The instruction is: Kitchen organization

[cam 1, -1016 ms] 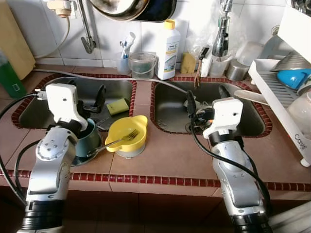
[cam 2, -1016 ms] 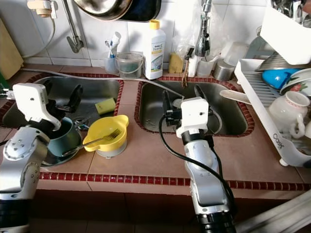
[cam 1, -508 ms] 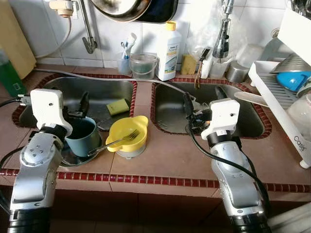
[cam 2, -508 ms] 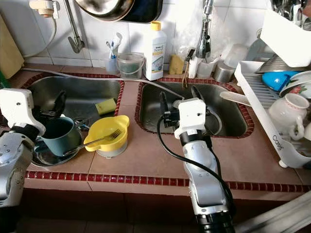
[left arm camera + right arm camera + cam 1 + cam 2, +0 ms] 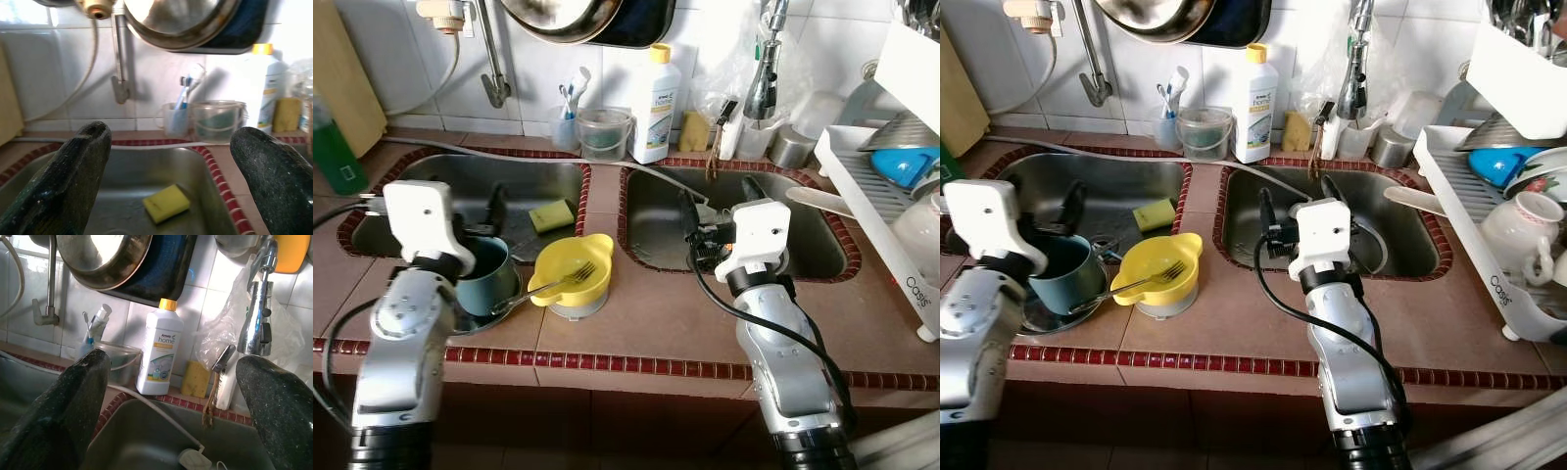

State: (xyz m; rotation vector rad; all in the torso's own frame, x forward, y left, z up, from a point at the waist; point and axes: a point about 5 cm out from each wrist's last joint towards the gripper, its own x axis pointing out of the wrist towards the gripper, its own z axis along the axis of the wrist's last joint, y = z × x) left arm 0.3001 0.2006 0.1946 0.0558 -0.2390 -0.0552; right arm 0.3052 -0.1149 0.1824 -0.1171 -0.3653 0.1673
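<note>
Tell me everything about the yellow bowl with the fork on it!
The yellow bowl looks like plastic, round, with small ear-like handles on its rim. It sits upright on the tiled counter between the two sinks, on top of something pale and round beneath it. A metal fork lies across it, tines inside the bowl and handle sticking out toward the teal mug. Inside, it looks empty apart from the fork.
</note>
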